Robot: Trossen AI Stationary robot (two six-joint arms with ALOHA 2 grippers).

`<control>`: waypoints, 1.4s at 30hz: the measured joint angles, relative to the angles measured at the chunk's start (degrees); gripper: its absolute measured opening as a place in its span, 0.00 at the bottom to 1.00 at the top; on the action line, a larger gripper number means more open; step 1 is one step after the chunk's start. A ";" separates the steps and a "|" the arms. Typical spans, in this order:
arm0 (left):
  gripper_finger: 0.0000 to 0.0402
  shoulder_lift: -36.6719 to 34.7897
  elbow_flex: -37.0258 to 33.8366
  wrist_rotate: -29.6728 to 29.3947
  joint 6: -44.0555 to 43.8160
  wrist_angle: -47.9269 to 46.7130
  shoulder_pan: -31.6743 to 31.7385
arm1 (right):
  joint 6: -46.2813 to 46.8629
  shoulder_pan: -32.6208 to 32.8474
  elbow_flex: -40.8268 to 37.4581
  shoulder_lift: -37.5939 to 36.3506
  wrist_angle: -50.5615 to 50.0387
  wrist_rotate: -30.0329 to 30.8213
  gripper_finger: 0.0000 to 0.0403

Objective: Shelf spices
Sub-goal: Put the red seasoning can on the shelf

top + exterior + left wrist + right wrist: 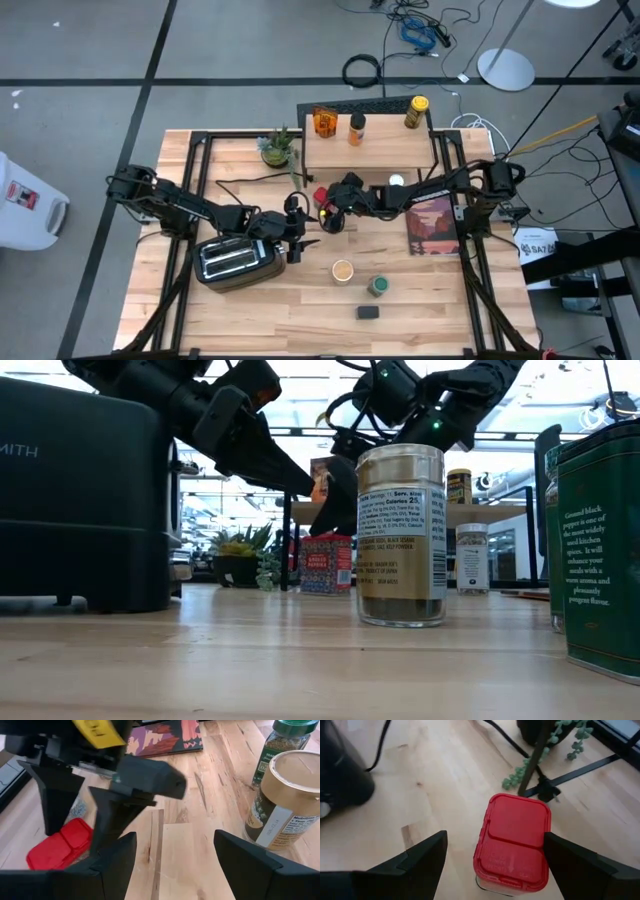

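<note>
A red-lidded spice jar (512, 840) stands upright on the tabletop in front of the shelf (400, 152). My right gripper (495, 865) is open, with one finger on either side of its lid and a gap showing on one side. My left gripper (175, 865) is open with nothing in it, next to the toaster (237, 260), pointing at the right gripper (100, 810). Three spices (357, 128) stand on the shelf top. A tan-lidded jar (343, 270), a green-lidded jar (378, 287), a black tin (368, 312) and a white-lidded jar (397, 181) stand on the table.
A potted plant (278, 148) stands left of the shelf, its trailing stems and a black shelf leg (535, 765) just beyond the red jar. A picture book (433, 228) lies at the right. Cables run across the table behind the toaster.
</note>
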 joint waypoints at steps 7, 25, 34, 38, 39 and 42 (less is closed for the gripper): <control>0.69 0.00 0.00 0.35 0.10 -0.18 -0.03 | 2.47 2.99 0.09 -0.13 -2.31 0.15 0.78; 0.69 -0.02 -0.04 0.36 0.25 -1.42 -0.01 | 1.32 7.64 -0.48 -6.56 -9.49 -2.14 0.78; 0.69 0.00 -0.07 0.15 0.20 -1.18 0.10 | 1.56 4.93 -0.31 -7.14 -11.18 -5.67 0.78; 0.69 0.00 -0.11 0.06 -0.78 -1.21 0.15 | 1.61 4.43 -0.31 -6.17 -11.20 -5.82 0.78; 0.69 0.00 -0.11 0.03 -0.83 -1.23 0.15 | 1.66 4.41 -0.28 -5.92 -11.12 -5.86 0.78; 0.69 0.02 -0.11 -0.01 -1.09 -1.23 0.15 | 2.28 4.41 -0.28 -5.06 -11.19 -6.08 0.78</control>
